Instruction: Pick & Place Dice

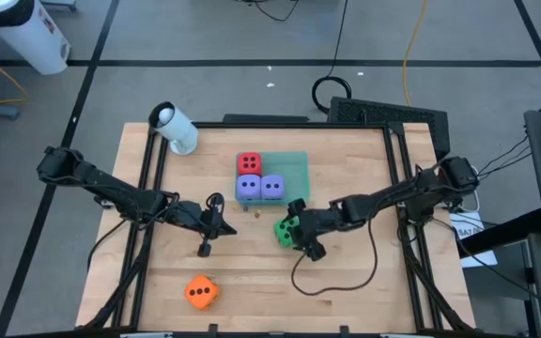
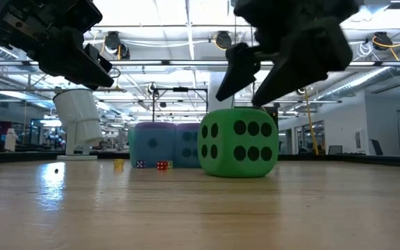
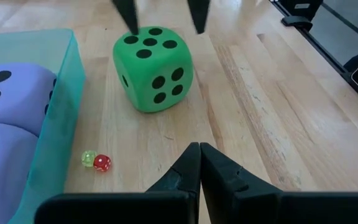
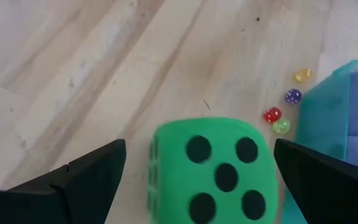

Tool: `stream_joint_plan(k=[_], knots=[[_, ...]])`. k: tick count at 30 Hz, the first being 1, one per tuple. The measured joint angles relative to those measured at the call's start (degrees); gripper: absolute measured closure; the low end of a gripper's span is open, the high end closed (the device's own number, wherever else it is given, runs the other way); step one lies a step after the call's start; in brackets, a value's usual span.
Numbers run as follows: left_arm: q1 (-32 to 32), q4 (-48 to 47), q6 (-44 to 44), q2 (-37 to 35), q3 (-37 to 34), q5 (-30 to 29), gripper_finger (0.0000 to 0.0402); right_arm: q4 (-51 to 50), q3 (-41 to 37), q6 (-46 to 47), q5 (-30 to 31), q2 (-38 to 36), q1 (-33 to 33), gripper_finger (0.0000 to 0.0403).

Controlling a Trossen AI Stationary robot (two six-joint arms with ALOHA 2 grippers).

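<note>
- right gripper (image 1: 299,237) — fingers spread wide, poised over the green die (image 1: 285,229), straddling it, not pinching
- green die sits on the table (image 1: 346,282), just beside the teal tray (image 1: 294,164)
- red die (image 1: 249,163) and two purple-blue dice (image 1: 260,188) lie in the tray
- orange die (image 1: 201,292) alone near the front table edge
- left gripper (image 1: 207,228) — fingers pressed together, holds nothing, left of the green die
- tiny dice (image 3: 96,161) beside the tray

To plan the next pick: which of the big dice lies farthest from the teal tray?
The orange die, alone near the table's front edge. The green die sits just beside the teal tray, which holds the others.
</note>
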Motion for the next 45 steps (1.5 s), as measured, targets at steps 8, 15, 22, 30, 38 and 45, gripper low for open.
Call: stream_joint_plan(k=[8, 15, 22, 30, 38, 45], knots=[[0.0, 0.1, 0.1, 0.0, 0.0, 0.0, 0.0385, -0.4, 0.0, -0.1, -13.2, 0.0, -6.7, 0.0003], [0.0, -0.2, 0.4, 0.0, 0.0, 0.0, 0.0385, -0.7, -0.8, 0.0, -12.6, 0.0, -8.3, 0.0003], [0.0, -0.3, 1.3, 0.0, 0.0, 0.0, 0.0385, -0.4, -3.6, -0.1, -12.7, 0.0, -8.3, 0.0003], [0.0, -0.2, 1.3, 0.0, 0.0, 0.0, 0.0385, 7.9, -8.5, 1.6, -12.9, 0.0, -8.0, 0.0003], [0.0, -0.1, 1.0, 0.0, 0.0, 0.0, 0.0385, 18.5, -12.1, 6.2, -12.9, 0.0, -7.1, 0.0006], [0.0, -0.1, 1.0, 0.0, 0.0, 0.0, 0.0385, 27.7, -12.1, 10.8, -12.9, 0.0, -7.2, 0.0008]])
